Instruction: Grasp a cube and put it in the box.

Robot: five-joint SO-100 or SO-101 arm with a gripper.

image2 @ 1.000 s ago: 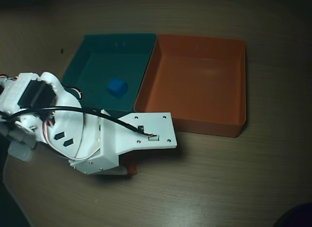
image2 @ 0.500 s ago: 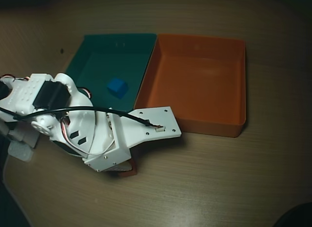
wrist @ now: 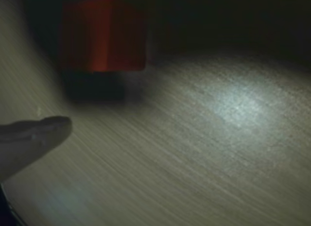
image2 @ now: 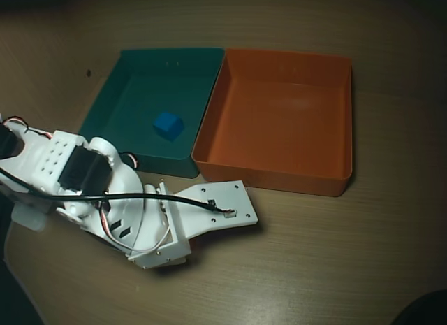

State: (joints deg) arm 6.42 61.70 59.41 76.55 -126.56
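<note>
Upper left of the wrist view: the cube, orange-red and blurred, stands on the wood-grain desk over its own dark shadow. One finger of the hand enters from the left edge, lower down and apart from the cube; no contact shows. The second finger is out of that frame, so how far the hand stands open cannot be told. Nothing appears to be held.

Overhead view: the white arm lies low across the lower left of the frame, its outer part stretched toward lower centre. The hand is hidden under the white plate and camera mount; the cube is not visible here, presumably covered by the arm. The box, orange with low walls, sits upper right of centre and is empty. Touching its left wall is the teal tray, holding a small blue cube.

Progress, as a judgement: early. The approach looks close to finished, with the cube just ahead of the hand, but no grasp is made. Left to do: close on the cube, lift it, carry it up and right over the near wall of the box, and release. The teal tray is the neighbour to avoid.
</note>
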